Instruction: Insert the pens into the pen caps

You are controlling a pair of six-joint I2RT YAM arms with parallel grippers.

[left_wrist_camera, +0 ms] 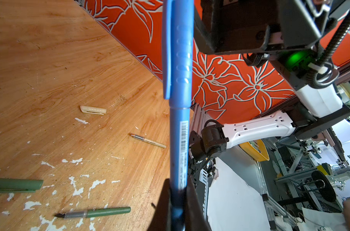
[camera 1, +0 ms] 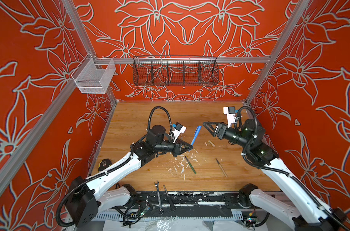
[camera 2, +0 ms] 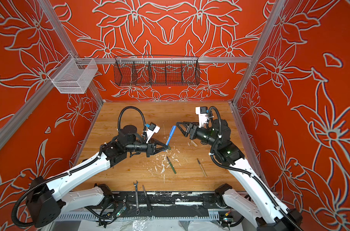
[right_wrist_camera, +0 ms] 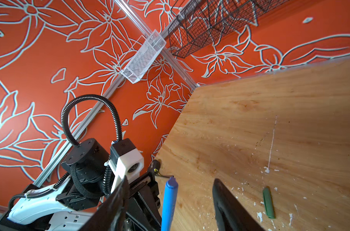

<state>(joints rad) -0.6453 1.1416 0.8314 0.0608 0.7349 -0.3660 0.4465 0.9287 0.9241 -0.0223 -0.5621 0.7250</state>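
My left gripper (camera 1: pixel 191 147) (left_wrist_camera: pixel 178 210) is shut on the lower end of the blue pen (camera 1: pixel 193 139) (left_wrist_camera: pixel 178 150), which tilts up off the table. The blue pen cap (camera 1: pixel 198 129) (left_wrist_camera: pixel 178 50) sits on the pen's upper end. My right gripper (camera 1: pixel 203 123) (right_wrist_camera: pixel 171 181) is open; its fingers stand apart on either side of the cap's top (right_wrist_camera: pixel 170 200) without touching it. On the wood lie the green pen (camera 1: pixel 190 165) (left_wrist_camera: pixel 94 213), the tan pen (camera 1: pixel 221 168) (left_wrist_camera: pixel 148 141), the tan cap (camera 1: pixel 211 143) (left_wrist_camera: pixel 93 110) and the green cap (left_wrist_camera: pixel 16 185) (right_wrist_camera: pixel 269 203).
A silver wrench (camera 1: pixel 158 197) and a black slim tool (camera 1: pixel 168 197) lie at the table's front edge. A black wire basket (camera 1: pixel 175 71) and a white mesh basket (camera 1: pixel 94 77) hang on the rails. White flecks mark the wood near the green pen.
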